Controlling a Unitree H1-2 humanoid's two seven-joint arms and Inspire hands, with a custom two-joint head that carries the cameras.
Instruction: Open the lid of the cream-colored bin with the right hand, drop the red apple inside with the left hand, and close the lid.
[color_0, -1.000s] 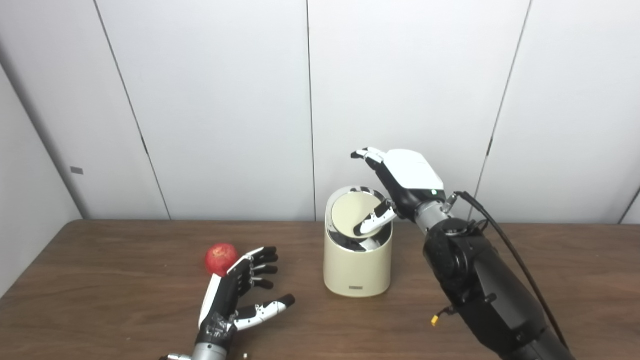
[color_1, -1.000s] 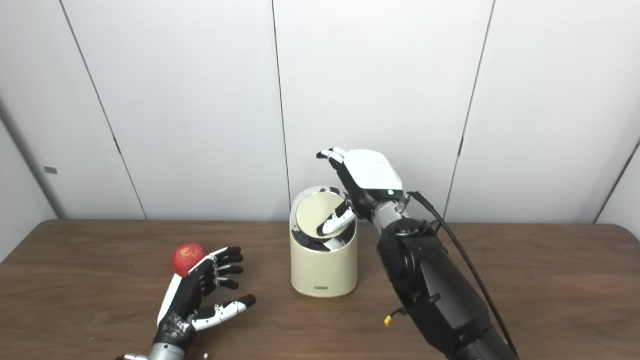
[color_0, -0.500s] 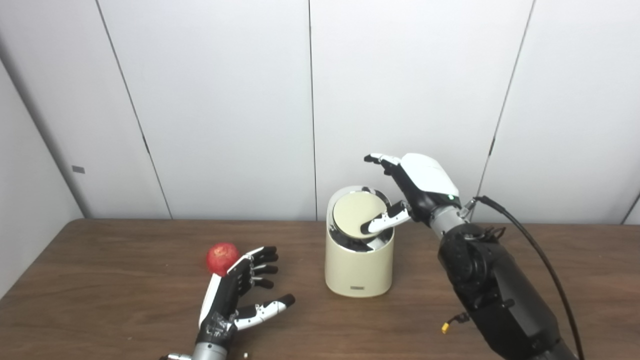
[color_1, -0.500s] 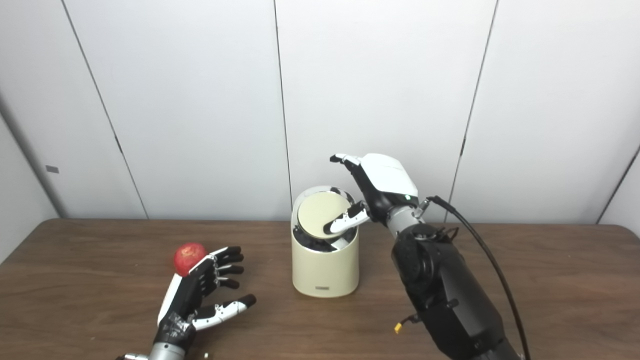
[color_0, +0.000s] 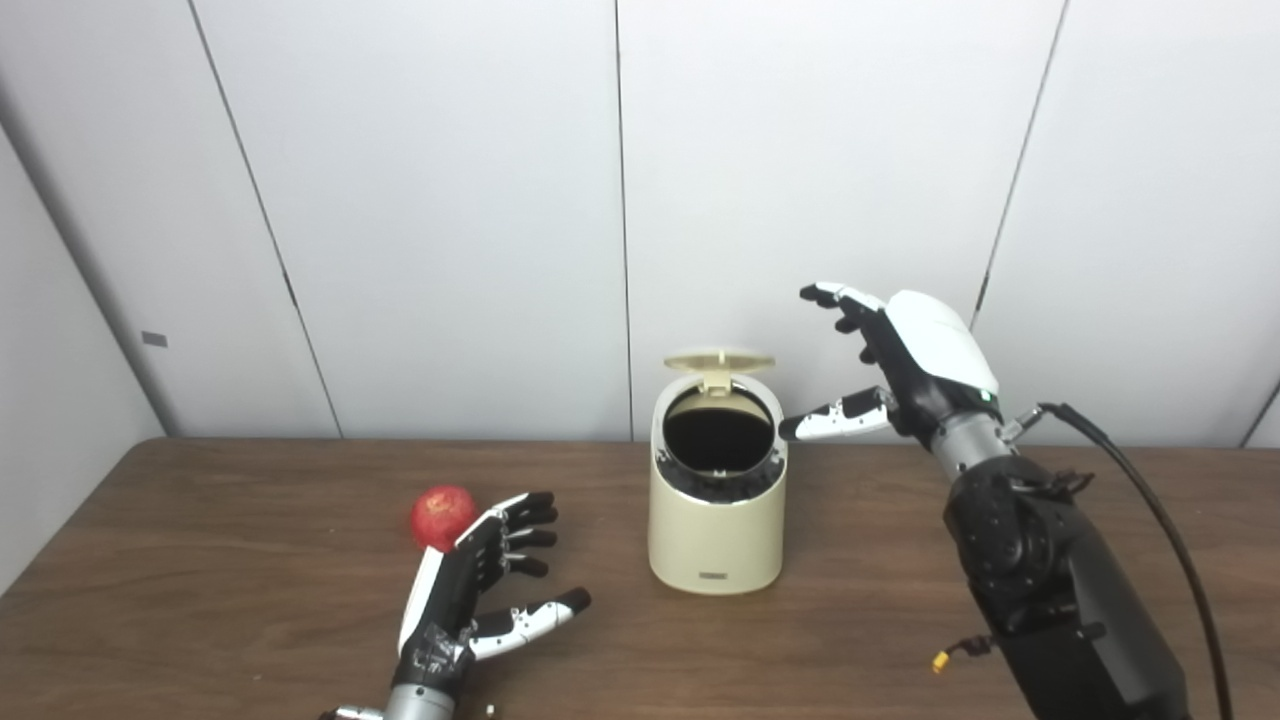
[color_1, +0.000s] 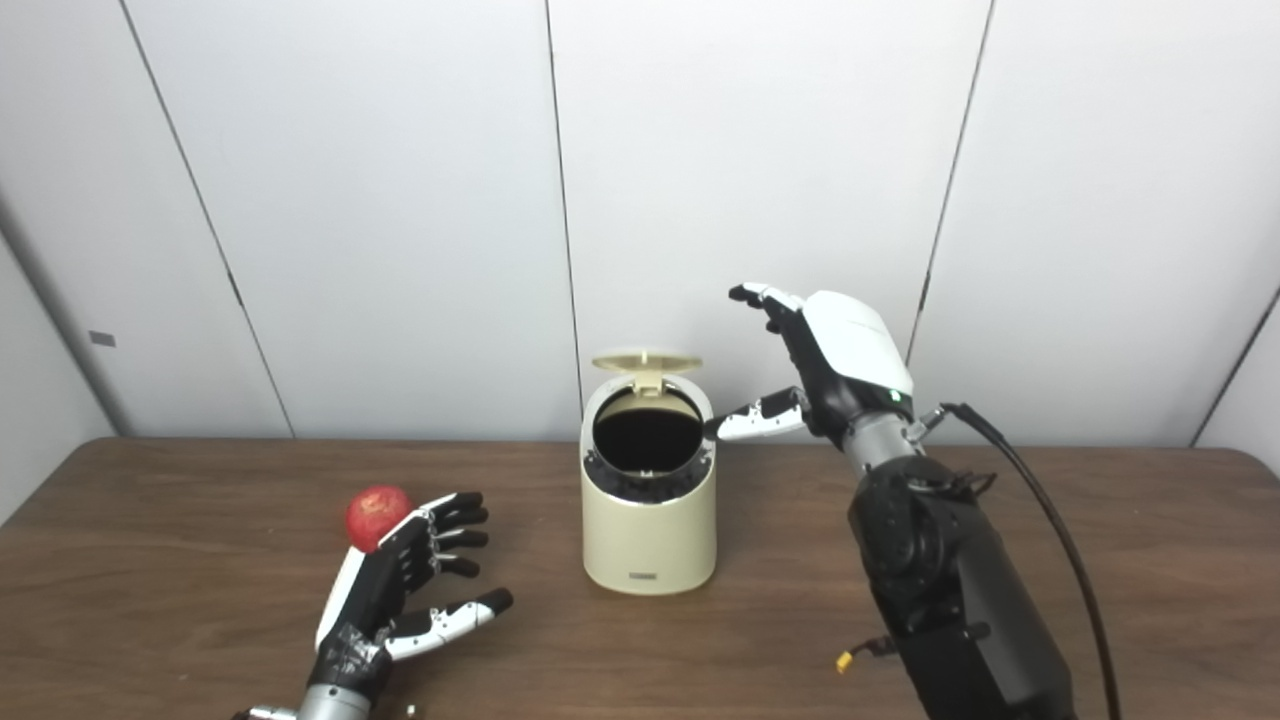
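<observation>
The cream-colored bin (color_0: 714, 530) stands mid-table with its lid (color_0: 719, 360) flipped up at the back, showing a dark round opening. My right hand (color_0: 900, 365) is open, raised just right of the bin's top, thumb pointing toward the rim without touching it. The red apple (color_0: 441, 516) lies on the table left of the bin. My left hand (color_0: 475, 590) is open, held low over the table with its fingertips right beside the apple, holding nothing. The same scene shows in the right eye view, with the bin (color_1: 648, 535) and apple (color_1: 376, 516).
The brown wooden table (color_0: 200, 600) runs the full width, with white wall panels close behind the bin. A black cable (color_0: 1140, 490) loops off my right forearm.
The bin's lid has sprung from closed to fully open. My right hand lifted off the lid and moved right and slightly up. The left hand and apple have not moved.
</observation>
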